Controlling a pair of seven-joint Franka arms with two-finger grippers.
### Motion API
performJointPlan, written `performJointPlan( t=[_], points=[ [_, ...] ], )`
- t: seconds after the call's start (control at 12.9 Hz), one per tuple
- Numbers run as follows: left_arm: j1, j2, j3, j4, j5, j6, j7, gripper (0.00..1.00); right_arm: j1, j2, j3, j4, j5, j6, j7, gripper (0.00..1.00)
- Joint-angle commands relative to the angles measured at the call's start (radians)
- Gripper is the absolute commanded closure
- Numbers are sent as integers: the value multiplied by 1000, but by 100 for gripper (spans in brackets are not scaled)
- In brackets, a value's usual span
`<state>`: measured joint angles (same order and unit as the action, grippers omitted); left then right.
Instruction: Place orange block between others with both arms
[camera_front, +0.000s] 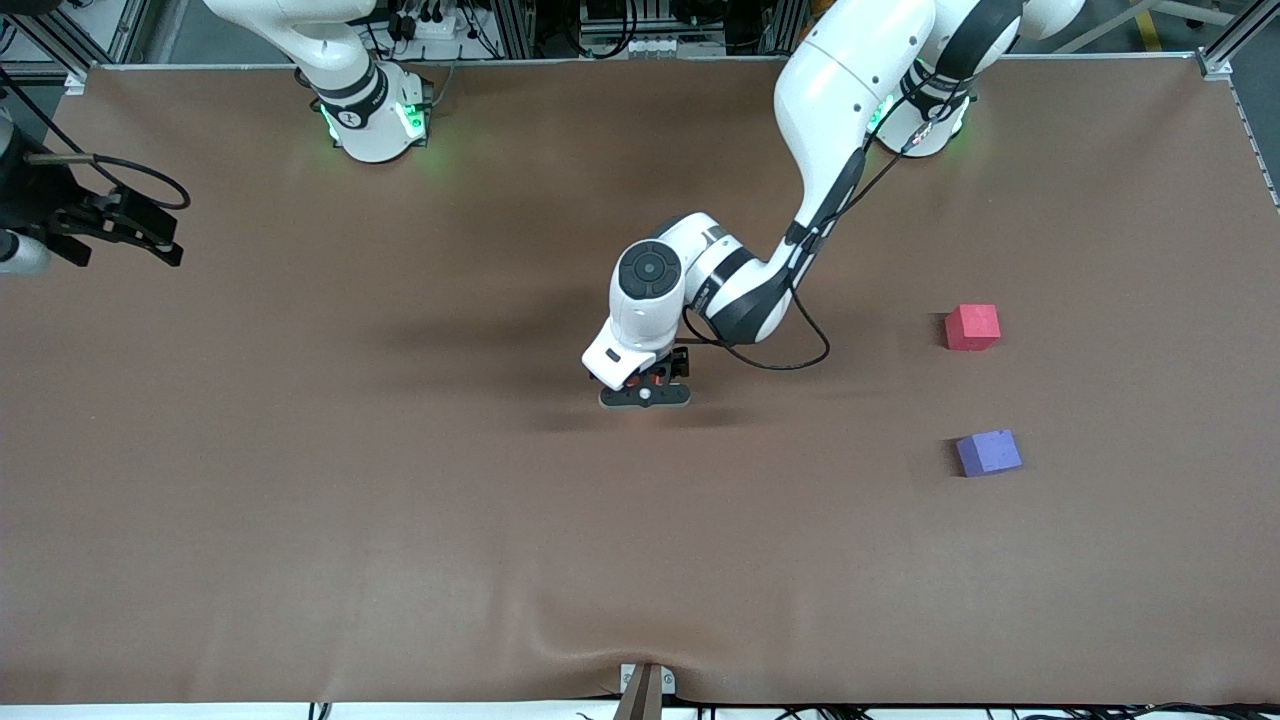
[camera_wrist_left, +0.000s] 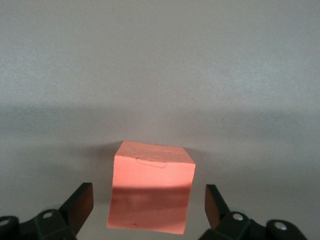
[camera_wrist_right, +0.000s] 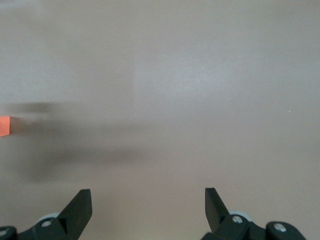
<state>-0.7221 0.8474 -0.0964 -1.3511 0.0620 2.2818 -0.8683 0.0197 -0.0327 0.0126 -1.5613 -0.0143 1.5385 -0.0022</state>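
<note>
Left pincer (camera_wrist_left: 149, 207) is straddling one orange block (camera_wrist_left: 151, 192), fingers apart; right pincer (camera_wrist_right: 148, 207) is waiting open; two other blocks (camera_front: 972, 327) are sitting on the right side of the counter (camera_front: 400, 500)

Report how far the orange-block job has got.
Done: nothing placed. In hand: the left gripper, jaws open, straddles the bright orange foam cube mid-table, not yet gripping. The right gripper waits open. Left: carry it between the pinkish-red foam cube and purple-blue foam cube.

blocks: 3 – orange block (camera_wrist_left: 150, 192), red block (camera_front: 972, 327), purple block (camera_front: 988, 452) | arms: 2
</note>
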Motion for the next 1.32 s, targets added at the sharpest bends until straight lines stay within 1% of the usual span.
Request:
performJointPlan(
  t=[0.0, 0.08, 0.23, 0.31, 0.47, 0.54, 0.62, 0.7, 0.85, 0.93, 1.01, 1.09, 1.24],
  points=[
    [-8, 25, 9, 26, 18, 7, -21, 2, -62, 63, 10, 53, 28, -6, -84, 0],
    [-8, 27, 9, 26, 18, 8, -20, 3, -64, 65, 10, 58, 40, -9, -81, 0],
    [-8, 27, 7, 26, 18, 8, -17, 6, -58, 74, 12, 61, 36, -9, -58, 0],
    [-8, 29, 9, 26, 18, 8, -15, 8, -63, 97, 12, 78, 37, -9, -39, 0],
    [-10, 42, 9, 26, 21, 22, -8, 11, -64, 126, 12, 122, 68, -12, -4, 0],
    [-10, 48, 9, 26, 21, 34, -8, 17, -63, 126, 12, 122, 73, -15, 8, 0],
    [-10, 50, 9, 26, 21, 36, -9, 25, -57, 125, 12, 115, 70, -12, 16, 0],
    [-10, 49, 9, 26, 21, 36, -11, 38, -55, 122, 12, 115, 66, -17, 21, 0],
    [-8, 45, 9, 26, 22, 36, -6, 80, -55, 116, 12, 112, 66, -31, 19, 0],
    [0, 35, 9, 24, 24, 36, 0, 94, -54, 114, 12, 110, 66, -44, 21, 0],
    [9, 13, 11, 21, 25, 35, 3, 100, -53, 114, 12, 110, 66, -47, 21, 0],
    [44, -22, 18, 1, 29, 22, 3, 100, -53, 112, 13, 112, 66, -51, 21, 0],
    [114, -165, 15, -95, 27, -42, 78, 100, -50, 109, 18, 110, 66, -66, 21, 0]
  ],
)
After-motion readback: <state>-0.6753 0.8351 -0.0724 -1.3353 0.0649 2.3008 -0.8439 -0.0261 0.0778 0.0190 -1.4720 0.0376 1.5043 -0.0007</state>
